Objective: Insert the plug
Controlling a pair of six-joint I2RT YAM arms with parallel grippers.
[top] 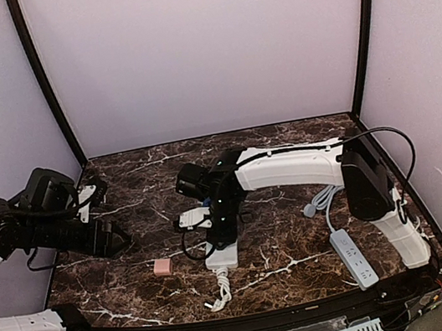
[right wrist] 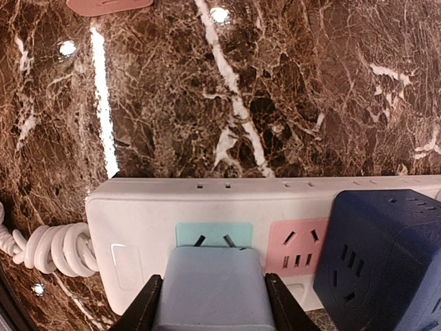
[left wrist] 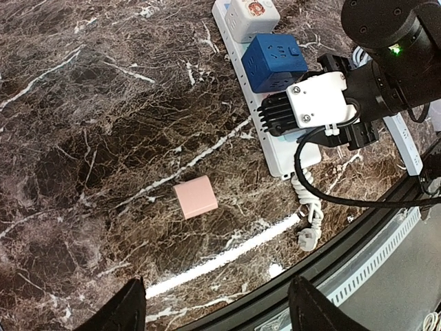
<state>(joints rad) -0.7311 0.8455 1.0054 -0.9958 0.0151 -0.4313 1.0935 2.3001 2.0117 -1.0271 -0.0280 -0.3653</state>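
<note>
Pale blue plug (right wrist: 213,279) is gripped between the right gripper (right wrist: 213,307) fingers. Teal socket (right wrist: 213,234) on the power strip (right wrist: 138,227) lies just ahead of the fingertips, slots partly hidden. The strip's long axis runs front to back. Left gripper (left wrist: 217,310) is held apart, empty, farther off.

1. The overhead view is evenly lit and sharp; the pale walls (top: 202,50) glow softly, and the dark surface (top: 302,245) stays dim.
2. In the left wrist view a bright glare streak crosses the marble, and the picture bows at its edges.
3. In the right wrist view glare spots sit upper left; the plug (right wrist: 213,289), close to the lens, looks slightly soft.
</note>
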